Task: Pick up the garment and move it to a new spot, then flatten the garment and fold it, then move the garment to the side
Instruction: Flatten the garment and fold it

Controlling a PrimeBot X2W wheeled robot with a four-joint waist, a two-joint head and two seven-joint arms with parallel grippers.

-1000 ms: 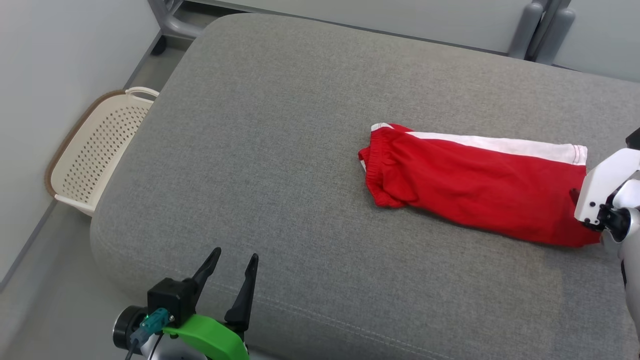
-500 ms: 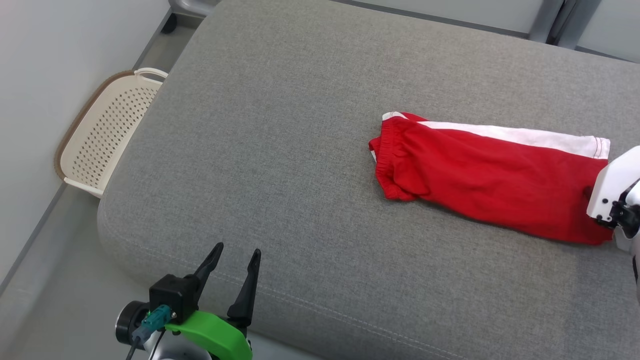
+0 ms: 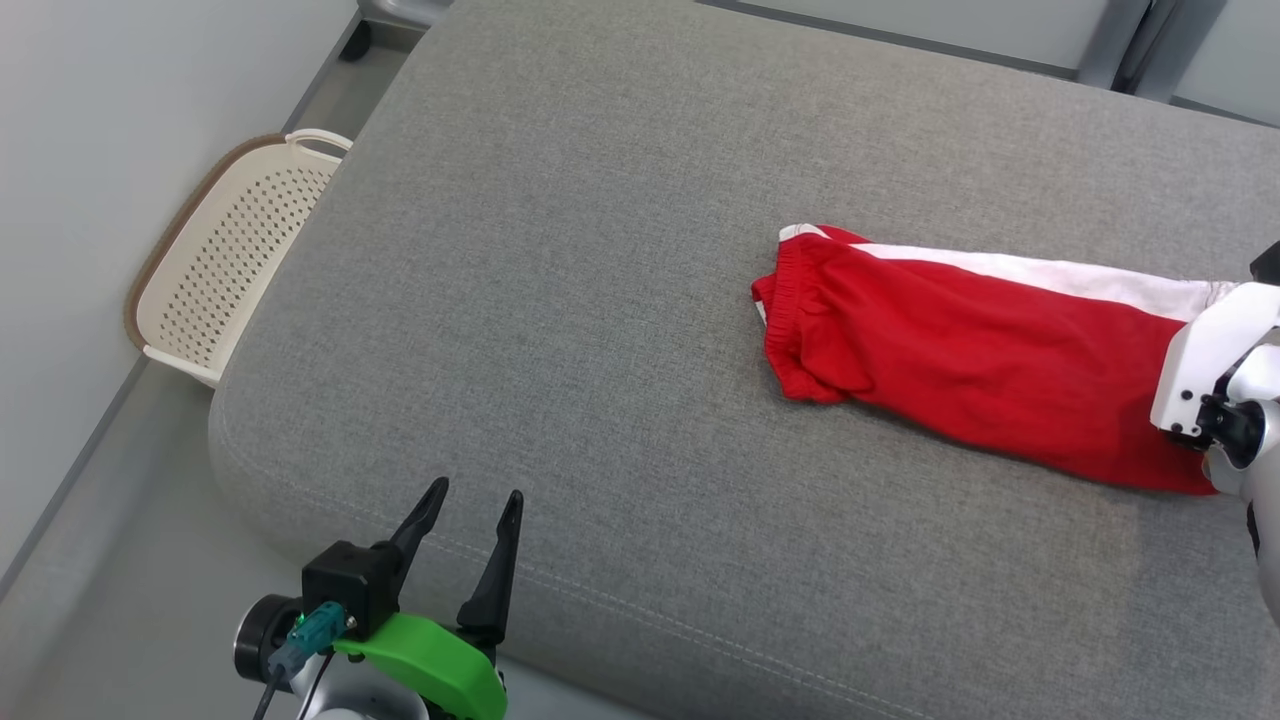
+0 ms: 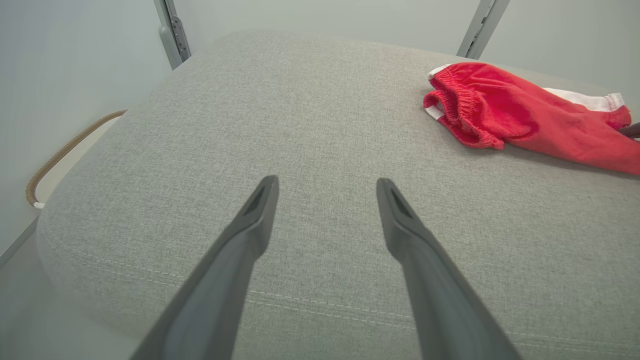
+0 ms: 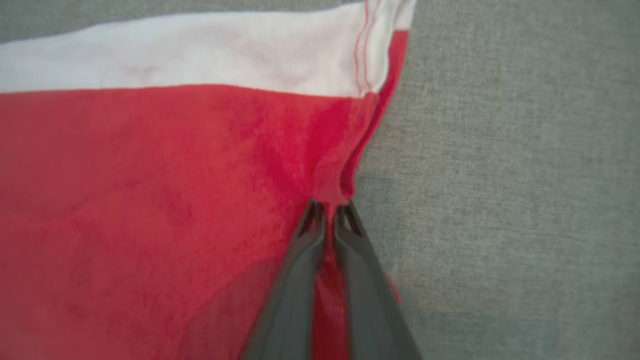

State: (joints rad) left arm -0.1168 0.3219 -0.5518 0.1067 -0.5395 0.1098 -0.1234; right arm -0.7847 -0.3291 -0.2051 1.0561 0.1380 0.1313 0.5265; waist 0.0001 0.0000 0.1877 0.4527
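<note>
The garment [image 3: 960, 350] is a pair of red shorts with a white side stripe, lying lengthwise on the right half of the grey cushion [image 3: 600, 300]; its bunched waistband end [image 4: 465, 105] points left. My right gripper [image 5: 329, 207] is shut on the garment's hem edge [image 5: 345, 165], the red cloth puckered between the tips. In the head view its white wrist [image 3: 1210, 365] covers that right end of the garment. My left gripper [image 3: 470, 515] hangs open above the cushion's front left edge, well away from the garment, with nothing between its fingers [image 4: 260, 200].
A cream perforated basket [image 3: 225, 255] leans between the cushion's left side and the wall. Grey metal frame legs [image 3: 1130, 40] stand behind the cushion. Bare grey cushion spreads across the left and middle.
My right gripper has shut on the garment's hem, pulling the cloth into a pucker. The head camera has shifted, so the whole scene sits a little further right. The left gripper stays open.
</note>
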